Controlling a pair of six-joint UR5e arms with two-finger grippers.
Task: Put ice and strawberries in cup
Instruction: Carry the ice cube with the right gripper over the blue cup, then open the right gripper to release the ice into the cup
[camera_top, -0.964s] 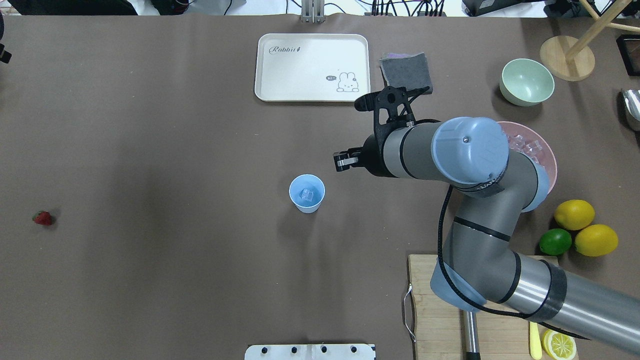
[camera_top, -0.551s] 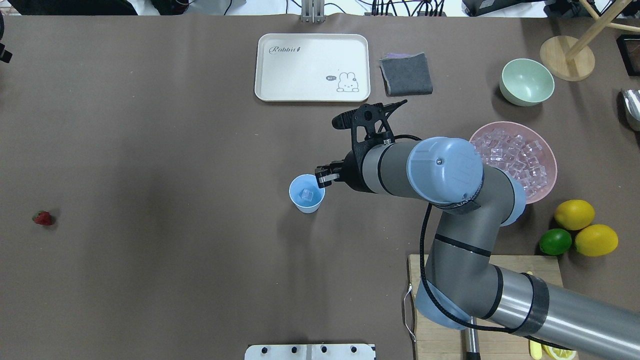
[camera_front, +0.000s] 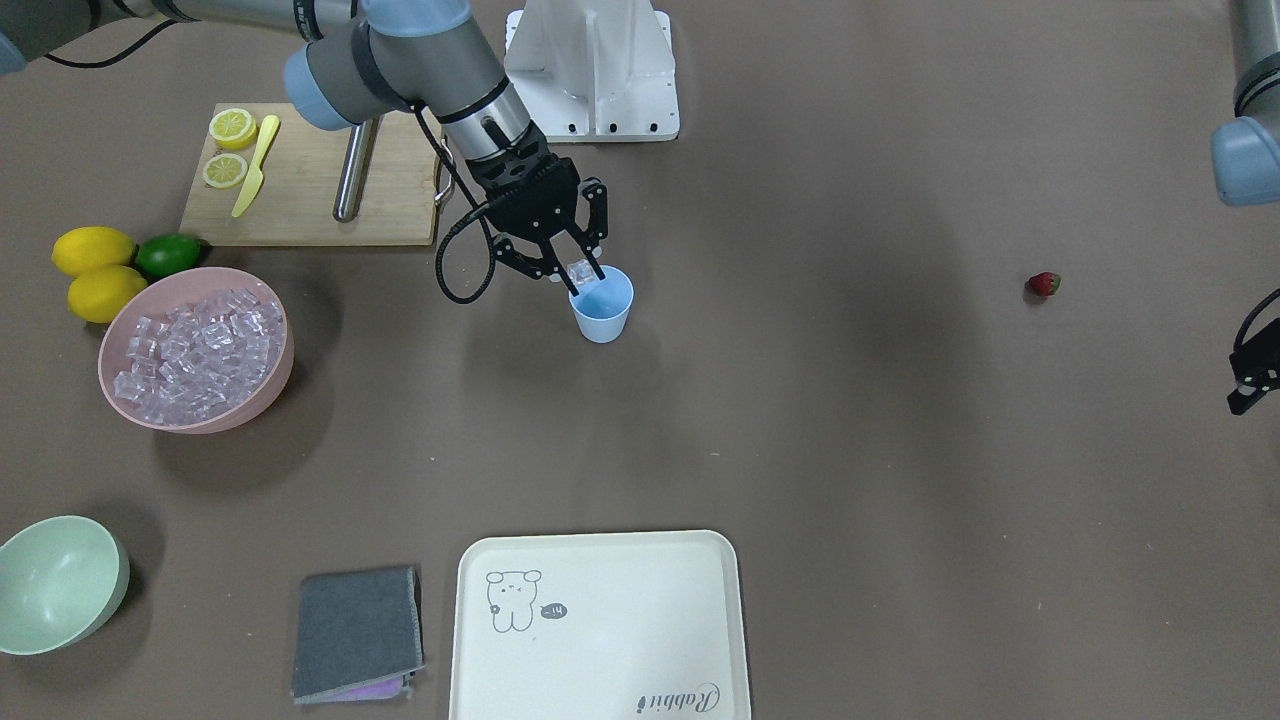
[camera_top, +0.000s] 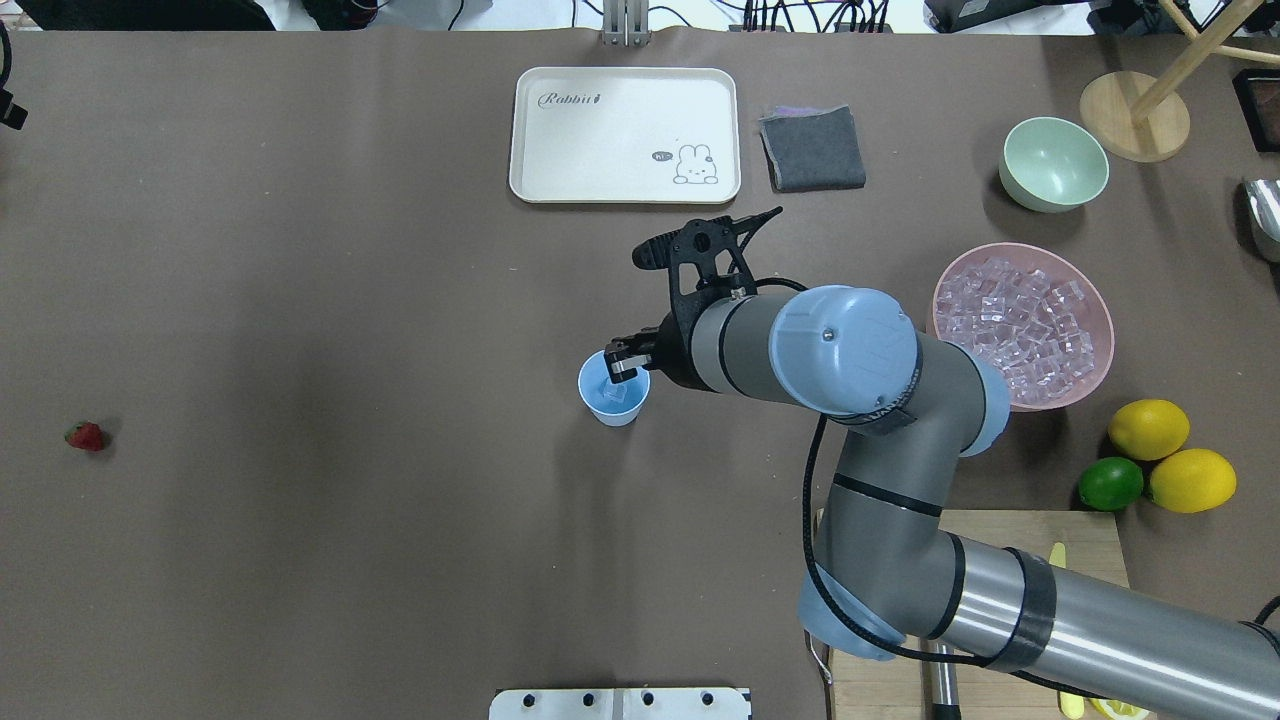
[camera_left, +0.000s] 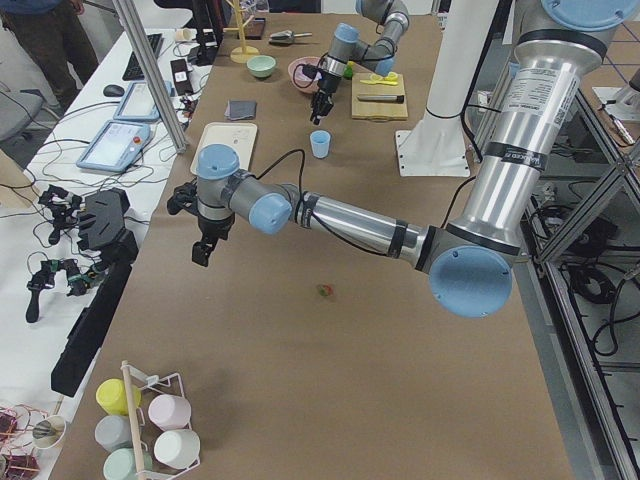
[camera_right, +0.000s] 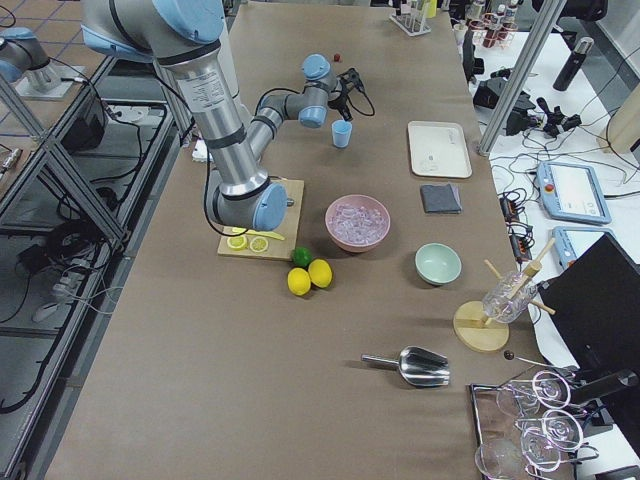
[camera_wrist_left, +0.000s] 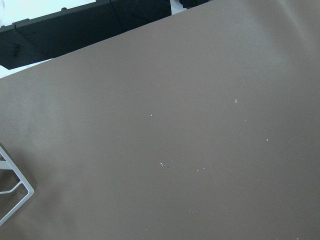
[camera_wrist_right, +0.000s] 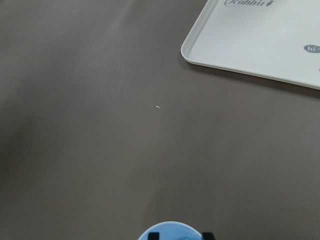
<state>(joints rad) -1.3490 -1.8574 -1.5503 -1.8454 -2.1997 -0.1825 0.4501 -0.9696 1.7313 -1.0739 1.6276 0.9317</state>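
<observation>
The light-blue cup (camera_top: 613, 400) stands upright mid-table, also in the front view (camera_front: 603, 312) and at the bottom edge of the right wrist view (camera_wrist_right: 172, 231). One ice cube (camera_top: 616, 392) lies inside it. My right gripper (camera_front: 580, 275) hangs over the cup's mouth, shut on another clear ice cube (camera_front: 579, 269). More ice (camera_top: 1020, 320) fills the pink bowl (camera_front: 245, 402). The strawberry (camera_top: 86, 436) lies alone far to the left. My left gripper (camera_front: 1243, 398) hovers beyond it at the table's edge; its jaws are unclear.
A cream tray (camera_top: 625, 135) and a grey cloth (camera_top: 812, 148) lie behind the cup. A pale green bowl (camera_top: 1054, 163), lemons (camera_top: 1148, 428) and a lime (camera_top: 1110, 483) sit right. A cutting board (camera_front: 310, 175) holds lemon slices and a knife.
My right arm has swung left from the pink bowl, carrying the cube, and its gripper now sits over the cup's mouth. The strawberry and cup have not moved.
</observation>
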